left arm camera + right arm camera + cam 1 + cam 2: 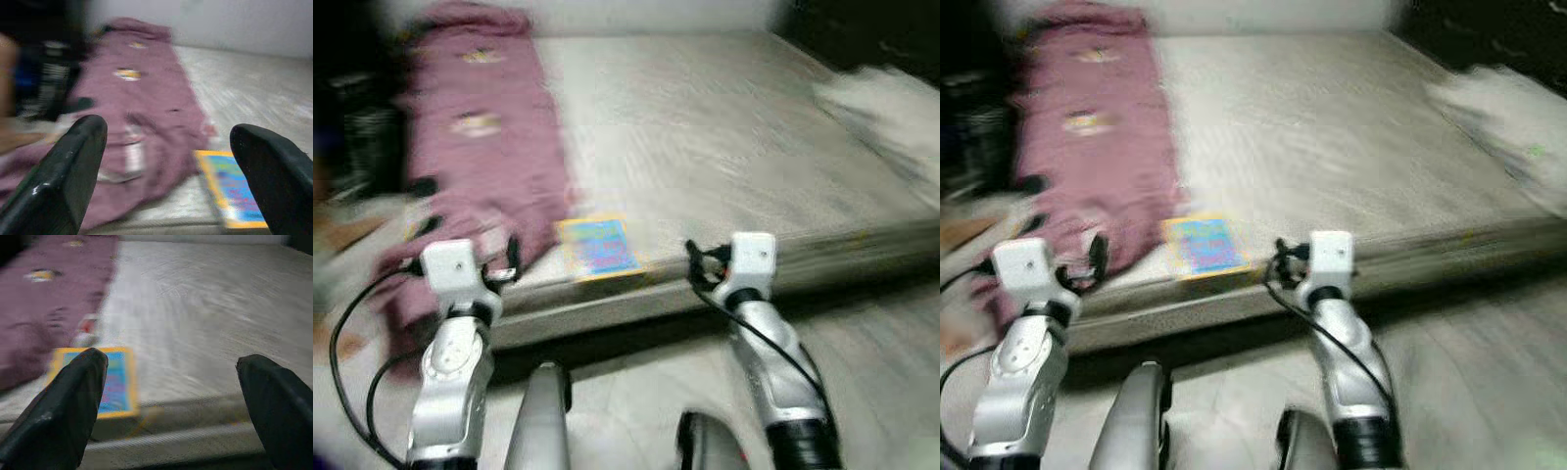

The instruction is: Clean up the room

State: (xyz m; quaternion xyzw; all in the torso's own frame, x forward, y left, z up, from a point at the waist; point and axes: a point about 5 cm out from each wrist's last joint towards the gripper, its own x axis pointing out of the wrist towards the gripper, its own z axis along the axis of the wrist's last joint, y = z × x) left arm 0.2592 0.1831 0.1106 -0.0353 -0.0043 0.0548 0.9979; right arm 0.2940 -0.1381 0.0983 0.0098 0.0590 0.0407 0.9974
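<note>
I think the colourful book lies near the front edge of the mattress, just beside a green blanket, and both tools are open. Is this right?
Not quite: the blanket is purple-pink, not green, as the left eye view shows. The rest holds: the colourful book lies near the front edge of the mattress beside that blanket, and the left tool and the right tool are both open.

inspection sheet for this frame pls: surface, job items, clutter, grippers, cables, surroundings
Surface: mattress, pale grey cover, low on the floor.
Job's things: colourful book flat at the mattress's near edge; mauve blanket along its left side, hanging over the edge.
Clutter: white bundle at the right edge, blurred.
Grippers: left gripper open, facing blanket and book; right gripper open, facing the book and the near edge.
Cables: black cable looping beside the left arm.
Surroundings: pale floor; dark blurred items at far left.
</note>
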